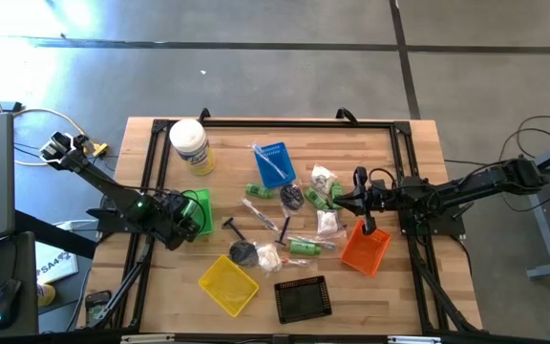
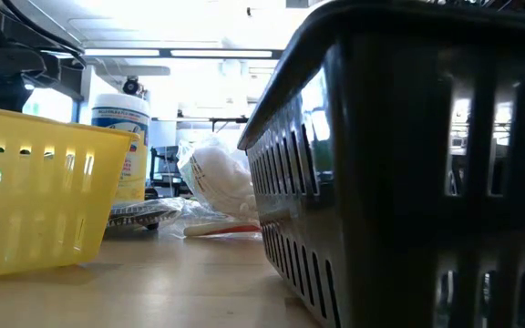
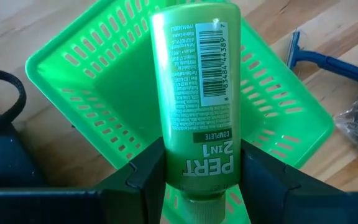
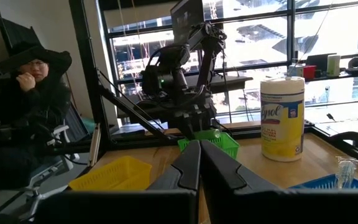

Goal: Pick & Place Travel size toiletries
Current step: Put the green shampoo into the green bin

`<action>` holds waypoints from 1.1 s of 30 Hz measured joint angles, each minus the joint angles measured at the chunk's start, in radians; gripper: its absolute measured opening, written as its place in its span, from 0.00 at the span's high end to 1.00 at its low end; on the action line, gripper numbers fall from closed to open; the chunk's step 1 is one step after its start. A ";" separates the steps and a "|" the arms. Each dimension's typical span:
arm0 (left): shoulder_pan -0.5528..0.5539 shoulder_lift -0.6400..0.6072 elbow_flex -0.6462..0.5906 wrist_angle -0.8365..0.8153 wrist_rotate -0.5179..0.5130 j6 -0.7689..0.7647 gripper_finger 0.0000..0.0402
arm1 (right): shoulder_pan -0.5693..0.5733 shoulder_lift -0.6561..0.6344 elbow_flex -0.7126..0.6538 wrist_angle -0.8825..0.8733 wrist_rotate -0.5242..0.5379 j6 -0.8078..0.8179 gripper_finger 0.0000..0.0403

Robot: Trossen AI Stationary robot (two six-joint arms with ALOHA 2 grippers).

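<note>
Grey concrete floor (image 1: 256, 57), tall windows (image 4: 328, 37), ceiling strip lights (image 2: 217, 53), seated person (image 4: 33, 99).

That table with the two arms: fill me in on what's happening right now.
The left gripper is clamped on a green bottle and holds it over the green tray on the table's left side. The right gripper is shut and empty, poised above some green bottles. More small toiletries lie scattered mid-table between the blue tray, yellow tray and black tray.

Green tray (image 1: 197, 206) open below; tub (image 1: 190, 145) nearby.
</note>
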 joint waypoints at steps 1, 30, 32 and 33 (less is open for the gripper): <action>0.000 0.000 0.000 0.000 -0.009 0.000 0.61 | 0.000 0.000 0.000 0.000 -0.001 0.000 0.99; 0.001 0.131 0.000 0.055 -0.067 -0.018 0.61 | 0.000 0.000 0.000 -0.010 -0.003 0.052 0.99; 0.001 0.130 0.000 0.081 -0.075 -0.013 0.61 | 0.000 0.000 0.000 -0.010 -0.003 0.051 0.99; 0.001 0.131 0.000 0.079 -0.070 -0.014 0.61 | 0.000 0.000 0.000 -0.010 -0.003 0.051 0.99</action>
